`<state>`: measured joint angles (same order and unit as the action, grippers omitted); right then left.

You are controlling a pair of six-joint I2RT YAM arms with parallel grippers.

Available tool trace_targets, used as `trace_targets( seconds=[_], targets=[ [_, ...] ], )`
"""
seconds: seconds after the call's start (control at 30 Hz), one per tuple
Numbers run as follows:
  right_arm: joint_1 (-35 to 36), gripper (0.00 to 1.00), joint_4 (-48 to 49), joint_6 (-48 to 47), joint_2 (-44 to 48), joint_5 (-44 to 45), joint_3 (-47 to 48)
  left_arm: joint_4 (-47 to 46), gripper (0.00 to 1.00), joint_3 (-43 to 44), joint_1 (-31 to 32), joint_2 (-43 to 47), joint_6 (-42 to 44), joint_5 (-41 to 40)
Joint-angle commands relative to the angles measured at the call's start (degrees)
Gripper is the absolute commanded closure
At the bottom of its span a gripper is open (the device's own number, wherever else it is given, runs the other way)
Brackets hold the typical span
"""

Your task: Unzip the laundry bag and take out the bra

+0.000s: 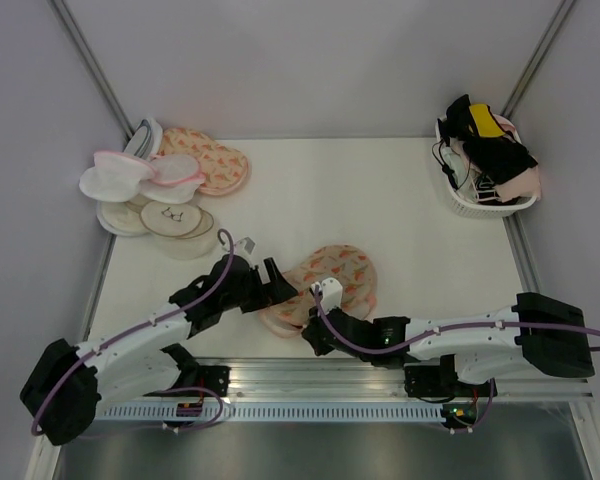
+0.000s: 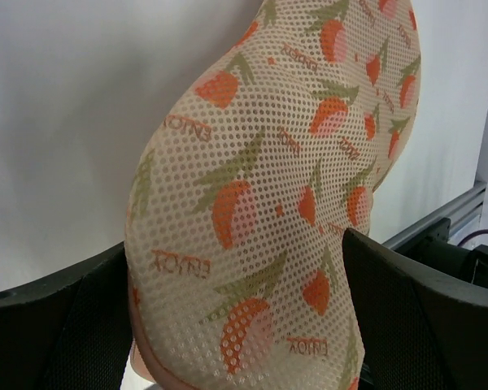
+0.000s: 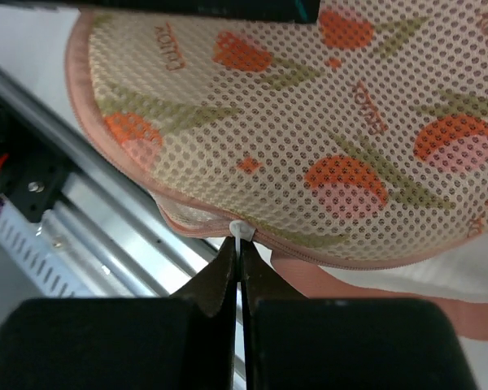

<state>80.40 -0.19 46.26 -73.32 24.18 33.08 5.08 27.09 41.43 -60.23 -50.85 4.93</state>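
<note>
One laundry bag (image 1: 330,280) lies near-left to far-right; left jaws spread, right jaws clenching zipper pull (image 3: 238,230).

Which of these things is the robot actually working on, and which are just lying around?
For the job: laundry bag, its white zip pull; the bra is not in sight.
Lying about: second printed bag, white round pouches, basket, garments in it.

Finding: a robotics laboratory test cell. Evidence: a white table (image 1: 360,190) enclosed by plain grey panels (image 1: 300,60) on metal posts (image 1: 88,62). A slotted aluminium rail (image 1: 310,372) along the bottom edge carries two arms with exposed purple cabling (image 1: 460,325). Test stock: basket (image 1: 480,208) upper right, pouches (image 1: 130,180) upper left.
</note>
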Motion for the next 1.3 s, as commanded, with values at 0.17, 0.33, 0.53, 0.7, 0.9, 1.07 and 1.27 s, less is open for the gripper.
trace_targets(
  seconds=[0.17, 0.33, 0.53, 0.7, 0.9, 1.07, 1.27],
  targets=[
    [-1.8, 1.0, 8.7, -3.5, -3.6, -5.2, 2.1, 17.6, 0.0, -4.7, -0.1, 21.0, -9.4, -12.7],
    [-2.4, 1.0, 5.2, -1.5, -4.3, -1.2, 2.1, 23.2, 0.0, -4.9, -0.1, 29.4, -10.6, -17.8],
    [-3.7, 0.99, 7.5, -1.0, -2.2, -2.7, 0.4, 20.0, 0.0, -9.1, -0.1, 29.7, -16.2, -8.1],
    [-3.8, 0.99, 14.0, -3.7, -3.2, -8.4, 0.3, 3.0, 0.0, -19.3, 0.0, 33.1, -24.6, 0.9],
    [-3.8, 1.0, 19.1, -5.0, -7.7, -15.0, 1.6, -0.6, 0.0, -19.6, 0.2, 35.6, -30.7, 0.4],
    [-3.8, 1.0, 22.9, -5.2, -9.6, -19.4, 2.1, -4.7, 0.13, -20.3, 0.2, 32.7, -32.1, -0.3],
    [-3.8, 1.0, 12.9, -5.9, -8.7, -14.3, 4.5, -8.3, 0.97, -20.6, 0.2, 30.8, -29.6, -0.6]
  ],
)
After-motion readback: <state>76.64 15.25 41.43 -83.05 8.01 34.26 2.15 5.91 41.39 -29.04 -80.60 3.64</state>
